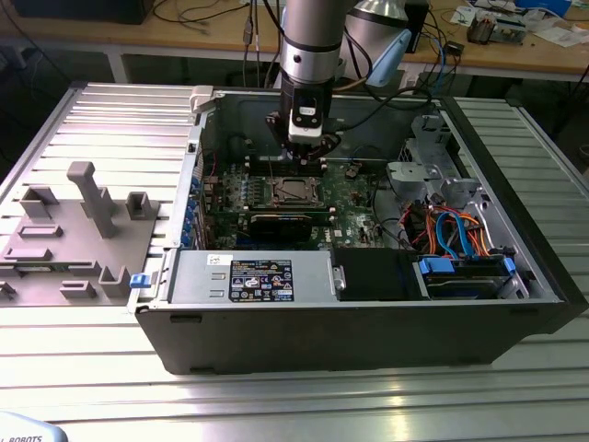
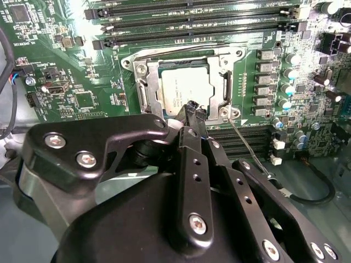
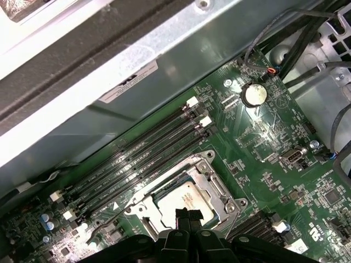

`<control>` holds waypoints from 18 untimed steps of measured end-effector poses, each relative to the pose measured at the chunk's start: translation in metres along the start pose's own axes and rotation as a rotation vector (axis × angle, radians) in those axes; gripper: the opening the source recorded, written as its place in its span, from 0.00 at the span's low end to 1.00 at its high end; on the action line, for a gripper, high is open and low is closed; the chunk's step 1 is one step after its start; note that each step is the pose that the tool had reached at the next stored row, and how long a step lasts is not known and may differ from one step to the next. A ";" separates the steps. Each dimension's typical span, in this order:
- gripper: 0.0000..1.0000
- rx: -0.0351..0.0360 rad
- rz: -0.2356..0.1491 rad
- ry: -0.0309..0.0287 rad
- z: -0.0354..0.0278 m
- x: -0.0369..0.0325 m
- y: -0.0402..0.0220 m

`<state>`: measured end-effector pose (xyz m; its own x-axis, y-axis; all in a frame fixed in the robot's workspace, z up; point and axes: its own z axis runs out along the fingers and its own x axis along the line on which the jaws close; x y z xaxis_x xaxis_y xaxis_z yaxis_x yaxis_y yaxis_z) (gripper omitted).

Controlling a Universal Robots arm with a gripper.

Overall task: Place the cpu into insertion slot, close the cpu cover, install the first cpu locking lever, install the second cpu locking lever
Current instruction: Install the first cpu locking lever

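Note:
The cpu [image 2: 184,85] lies flat in the insertion slot [image 1: 293,191] on the green board, its silver top showing through the square opening of the cpu cover [image 2: 225,66], which lies down over it. One thin wire locking lever [image 2: 247,148] angles out freely from a corner of the socket. Another lever [image 2: 164,50] runs along the socket's edge beside the memory slots. My gripper [image 2: 194,111] hovers just above the cpu's edge, its black fingertips together with nothing between them. The first wrist view shows the cpu [image 3: 184,198], the cover [image 3: 214,183] and my gripper [image 3: 186,215] over it.
Long black memory slots [image 2: 192,27] flank the socket. The case walls [image 1: 198,147] surround the board, with a drive cage and coloured cables [image 1: 451,221] at the exterior view's right and a power supply [image 1: 248,276] in front. A grey fixture [image 1: 83,221] sits outside the case.

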<state>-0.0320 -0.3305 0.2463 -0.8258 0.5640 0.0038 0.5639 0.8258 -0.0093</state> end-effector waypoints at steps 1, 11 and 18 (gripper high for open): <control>0.11 0.0000 -0.002 -0.0001 0.0000 0.0000 0.0000; 0.11 0.0001 -0.019 -0.0002 0.0000 0.0000 0.0000; 0.11 0.0002 -0.042 -0.0004 0.0000 0.0000 0.0000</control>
<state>-0.0320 -0.3305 0.2463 -0.8489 0.5285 0.0038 0.5284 0.8489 -0.0093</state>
